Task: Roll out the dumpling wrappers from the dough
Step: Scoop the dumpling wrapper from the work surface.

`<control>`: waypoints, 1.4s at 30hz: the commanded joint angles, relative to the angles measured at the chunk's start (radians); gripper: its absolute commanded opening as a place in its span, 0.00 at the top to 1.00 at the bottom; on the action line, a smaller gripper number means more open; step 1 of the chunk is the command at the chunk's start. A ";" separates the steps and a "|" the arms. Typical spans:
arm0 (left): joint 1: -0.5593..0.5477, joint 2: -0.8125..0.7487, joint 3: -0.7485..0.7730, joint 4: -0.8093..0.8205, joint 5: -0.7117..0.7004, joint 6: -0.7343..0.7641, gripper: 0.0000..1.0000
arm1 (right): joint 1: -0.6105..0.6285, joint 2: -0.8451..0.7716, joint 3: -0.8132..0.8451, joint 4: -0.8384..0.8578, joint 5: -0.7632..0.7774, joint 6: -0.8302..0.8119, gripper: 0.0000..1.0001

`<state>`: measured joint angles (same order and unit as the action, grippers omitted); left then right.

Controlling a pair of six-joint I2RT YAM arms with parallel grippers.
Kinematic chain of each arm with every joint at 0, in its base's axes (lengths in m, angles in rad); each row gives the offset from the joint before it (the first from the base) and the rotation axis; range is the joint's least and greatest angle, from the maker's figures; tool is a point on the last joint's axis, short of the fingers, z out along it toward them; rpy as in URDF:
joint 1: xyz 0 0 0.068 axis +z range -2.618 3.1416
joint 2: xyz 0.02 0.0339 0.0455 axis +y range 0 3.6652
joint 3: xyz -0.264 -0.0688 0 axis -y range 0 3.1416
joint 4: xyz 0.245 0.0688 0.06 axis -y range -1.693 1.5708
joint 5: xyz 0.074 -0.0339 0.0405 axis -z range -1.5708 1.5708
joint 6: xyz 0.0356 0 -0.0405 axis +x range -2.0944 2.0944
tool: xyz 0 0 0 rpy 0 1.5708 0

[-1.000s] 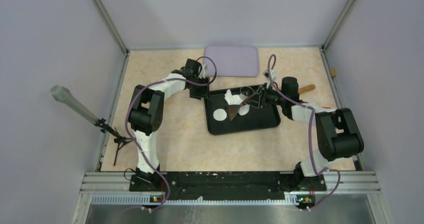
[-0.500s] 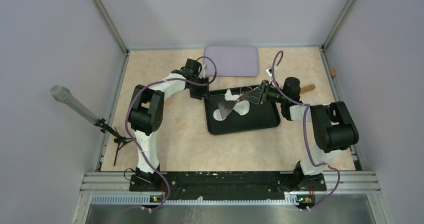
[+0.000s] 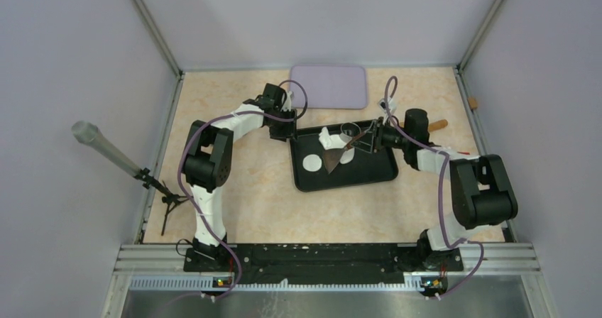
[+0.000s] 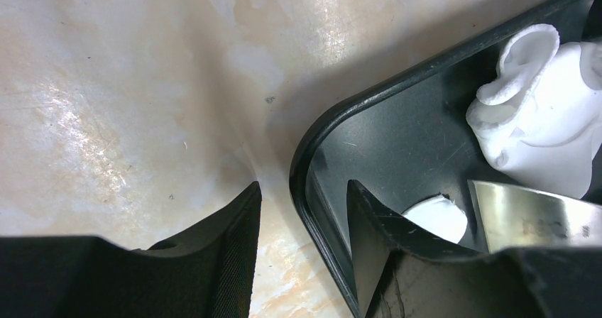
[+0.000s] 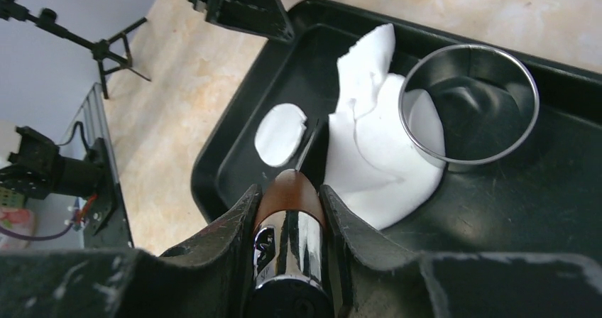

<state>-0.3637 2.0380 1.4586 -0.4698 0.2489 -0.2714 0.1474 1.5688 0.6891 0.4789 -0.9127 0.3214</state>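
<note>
The black tray (image 3: pixel 369 176) holds a folded white dough (image 5: pixel 369 155) and one small round wrapper (image 3: pixel 312 163) lying flat to its left. My right gripper (image 5: pixel 287 190) is shut on the brown and chrome handle of a scraper. The scraper blade (image 3: pixel 332 159) lies between the wrapper (image 5: pixel 280 133) and the dough (image 3: pixel 346 155). A metal ring cutter (image 5: pixel 468 105) stands against the dough's far side. My left gripper (image 4: pixel 304 184) is open astride the tray's rim (image 4: pixel 326 130) at its rear left corner, one finger outside and one inside. There is a gap between the outer finger and the rim.
A lavender board (image 3: pixel 329 86) lies behind the tray. A wooden rolling pin (image 3: pixel 434 125) rests by the right arm. A grey rod on a small tripod (image 3: pixel 106 151) stands at the left wall. The enclosure walls close in on both sides.
The scraper blade swung left over the wrapper half a second ago and has now come back right, uncovering it. The left jaws narrowed slightly at the tray rim.
</note>
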 commanded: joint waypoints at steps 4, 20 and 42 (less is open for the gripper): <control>-0.001 -0.009 0.011 0.027 -0.003 -0.016 0.51 | -0.005 0.023 0.046 -0.088 0.065 -0.161 1.00; 0.000 -0.016 0.008 0.029 0.018 -0.031 0.51 | 0.033 0.119 -0.032 0.137 0.012 -0.026 1.00; 0.000 -0.022 0.005 0.036 0.013 -0.034 0.51 | -0.017 0.249 -0.048 0.585 -0.151 0.379 1.00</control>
<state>-0.3637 2.0380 1.4586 -0.4633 0.2562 -0.2905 0.1455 1.7996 0.6334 0.8955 -0.9981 0.6056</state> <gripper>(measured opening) 0.491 0.296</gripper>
